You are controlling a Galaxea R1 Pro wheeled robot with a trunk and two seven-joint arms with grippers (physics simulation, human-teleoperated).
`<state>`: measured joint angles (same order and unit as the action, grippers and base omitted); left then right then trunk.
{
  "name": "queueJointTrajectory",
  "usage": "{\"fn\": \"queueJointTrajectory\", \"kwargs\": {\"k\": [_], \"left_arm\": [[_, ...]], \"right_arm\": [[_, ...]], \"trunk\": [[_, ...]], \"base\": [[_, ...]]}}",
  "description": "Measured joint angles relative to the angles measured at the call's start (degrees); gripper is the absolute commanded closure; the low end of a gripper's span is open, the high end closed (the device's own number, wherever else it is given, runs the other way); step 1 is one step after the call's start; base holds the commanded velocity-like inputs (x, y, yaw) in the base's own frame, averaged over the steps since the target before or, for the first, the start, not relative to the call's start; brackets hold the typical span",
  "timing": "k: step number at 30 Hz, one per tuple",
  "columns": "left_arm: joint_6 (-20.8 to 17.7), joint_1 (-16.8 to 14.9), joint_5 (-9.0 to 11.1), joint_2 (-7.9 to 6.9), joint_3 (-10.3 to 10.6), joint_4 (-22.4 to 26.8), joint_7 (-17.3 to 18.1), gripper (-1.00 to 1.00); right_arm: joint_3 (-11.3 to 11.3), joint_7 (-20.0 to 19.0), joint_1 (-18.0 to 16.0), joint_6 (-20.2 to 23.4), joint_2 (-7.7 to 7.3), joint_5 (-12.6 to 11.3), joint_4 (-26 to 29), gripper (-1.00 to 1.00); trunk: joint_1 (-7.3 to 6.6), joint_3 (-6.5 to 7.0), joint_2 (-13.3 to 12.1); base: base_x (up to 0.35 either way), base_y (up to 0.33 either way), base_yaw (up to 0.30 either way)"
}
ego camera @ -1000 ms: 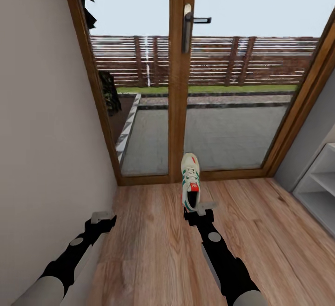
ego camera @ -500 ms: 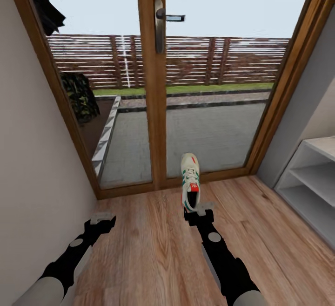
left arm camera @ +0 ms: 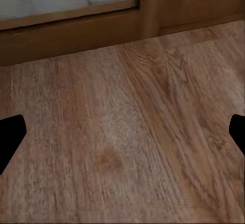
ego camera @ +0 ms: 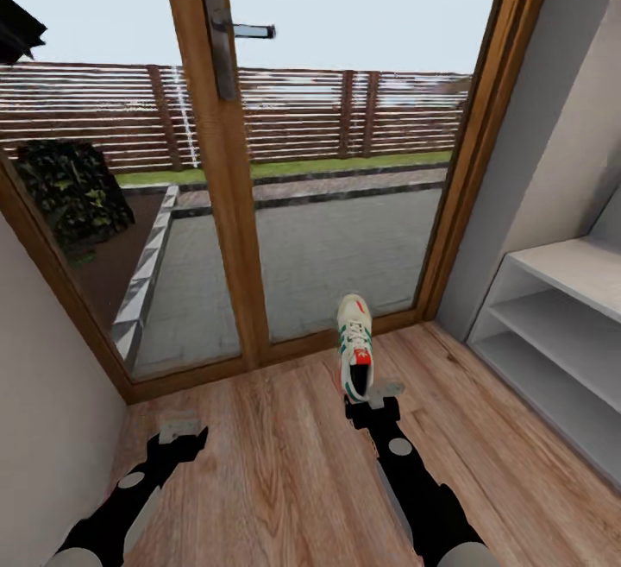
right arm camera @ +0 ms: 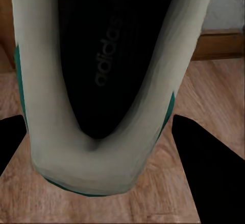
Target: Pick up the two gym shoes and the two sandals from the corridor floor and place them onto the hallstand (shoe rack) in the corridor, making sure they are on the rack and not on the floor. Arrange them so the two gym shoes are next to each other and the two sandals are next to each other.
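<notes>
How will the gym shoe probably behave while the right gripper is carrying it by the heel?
The gym shoe is held at its heel by the right gripper, so its long toe may sag or swing. The heel wall looks soft and padded, so it probably squashes. It seems light for its size.

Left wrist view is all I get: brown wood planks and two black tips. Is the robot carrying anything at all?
Observer: Yes. The right gripper holds a cream-white sneaker with green side stripes by its heel, jaws on either side.
Operator: Is a shelf nearby?
Observer: A pale grey-white shoe rack with open tiers stands on the robot's right.
Operator: What's in front?
Observer: A wood-framed glass door with a dark lever handle, a fence and paving beyond.
</notes>
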<state>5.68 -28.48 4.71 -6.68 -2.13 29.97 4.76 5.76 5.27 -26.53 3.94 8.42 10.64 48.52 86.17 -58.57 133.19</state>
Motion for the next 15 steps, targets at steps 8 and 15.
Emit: {"fn": "queueJointTrajectory", "kwargs": {"k": [8, 15], "left_arm": [[0.04, 4.76, 0.30, -0.01, -0.07, -0.03, -0.22, -1.00], [11.76, 9.75, 0.67, 0.09, -0.41, -5.78, -0.30, -1.00]], "right_arm": [[-0.13, -0.04, 3.11, -12.08, -4.86, 0.05, -14.43, 1.00], [-1.58, -0.06, 3.31, -25.83, -8.03, 0.15, -31.59, 1.00]], "trunk": [[0.02, 0.24, 0.01], [0.03, 0.41, 0.00]], "base": [[0.256, -0.017, -0.289], [0.014, 0.000, -0.290]]}}
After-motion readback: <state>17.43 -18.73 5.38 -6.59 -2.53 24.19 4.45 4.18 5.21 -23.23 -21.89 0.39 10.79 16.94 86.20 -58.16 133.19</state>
